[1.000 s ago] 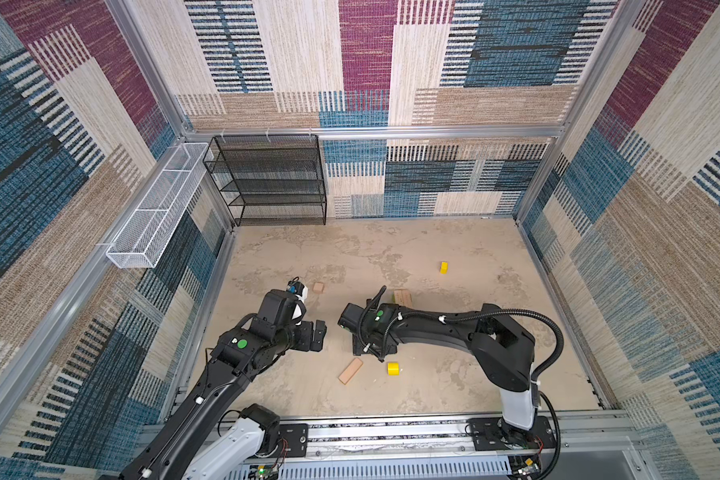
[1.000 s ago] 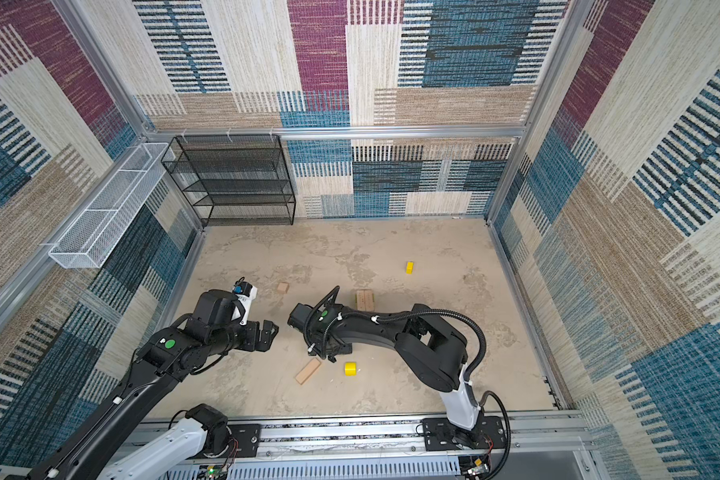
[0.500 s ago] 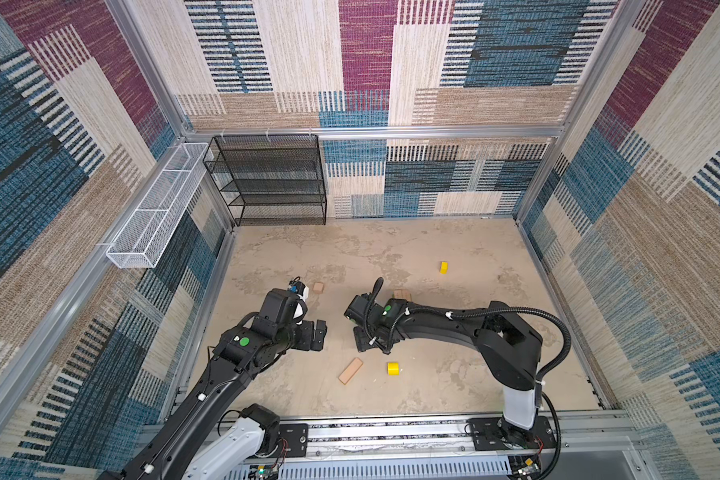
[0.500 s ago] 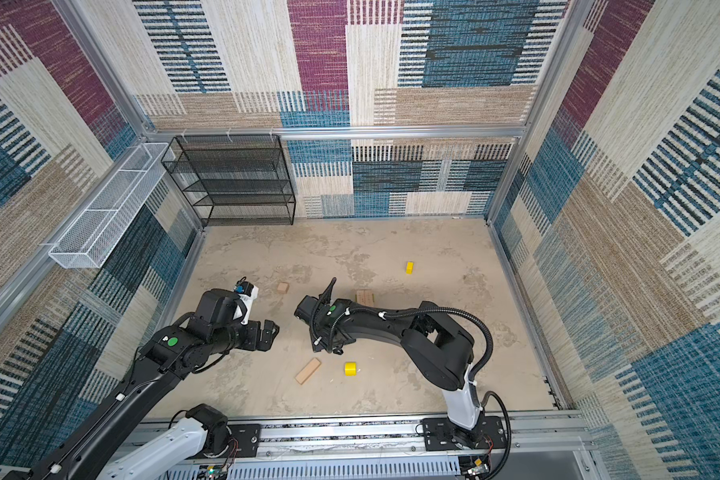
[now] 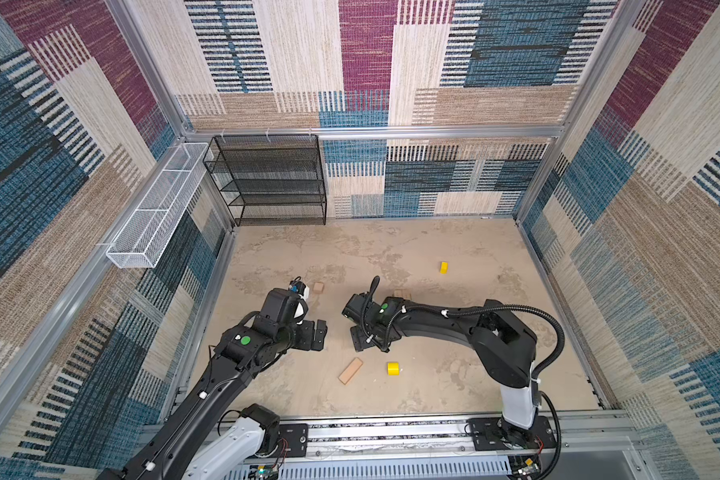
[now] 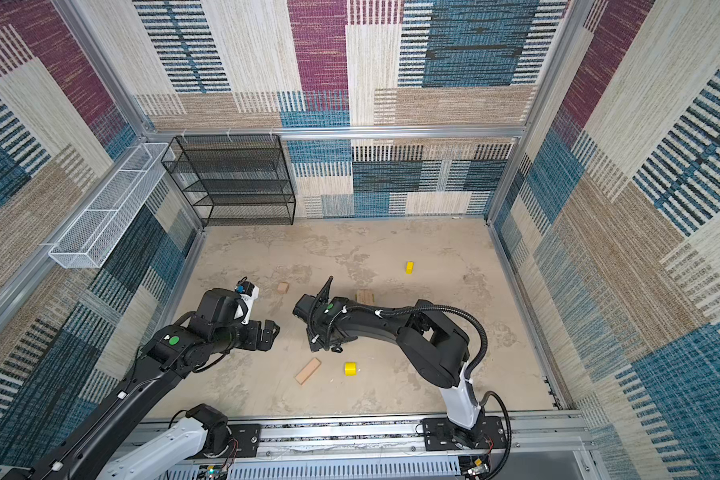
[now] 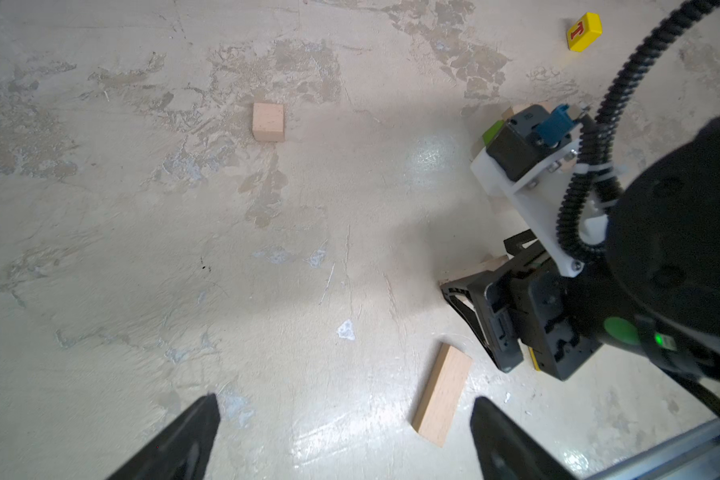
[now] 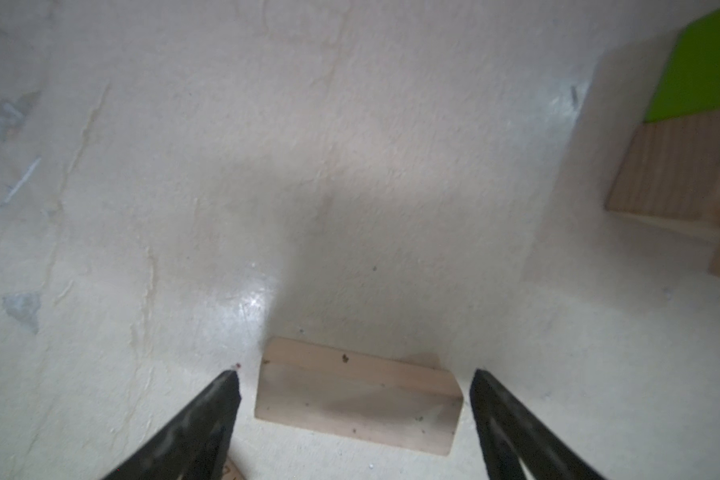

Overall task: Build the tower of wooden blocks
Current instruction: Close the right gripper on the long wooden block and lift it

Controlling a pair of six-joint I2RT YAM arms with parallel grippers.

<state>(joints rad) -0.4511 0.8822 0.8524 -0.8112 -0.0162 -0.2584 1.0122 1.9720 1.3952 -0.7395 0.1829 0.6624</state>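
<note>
Black-fingered right gripper (image 8: 355,376): jaws spread and empty, straddling a short plank (image 8: 352,409) that lay flat on the floor (image 8: 267,166). A sliver of floor showed at each end of the plank, so there was no contact. Only the right wrist view recorded this; in both top views the right arm covered the plank.

Left gripper (image 7: 345,400): jaws wide, nothing between them, hovering over bare floor, apart from the right gripper.

Tower (image 6: 365,296): partial stack near the right gripper, on the back-wall side of the right arm. Both top views gave only its tan top, half hidden by the arm. The wrist views alone revealed the lime-green brick (image 8: 707,62) touching tan planks; the order of layers could not be told.

Loose plank (image 5: 350,370): tan, flat, lying at an angle toward the front rail between the two arms.

Near yellow piece (image 5: 393,368): just beside the loose plank, not touching.

Cube (image 5: 318,287): plain tan, alone on the floor, near the left arm's wrist.

Far yellow piece (image 7: 584,31): toward the back, well apart from the rest. A red letter T showed in the left wrist view; both top views showed plain yellow only.
</note>
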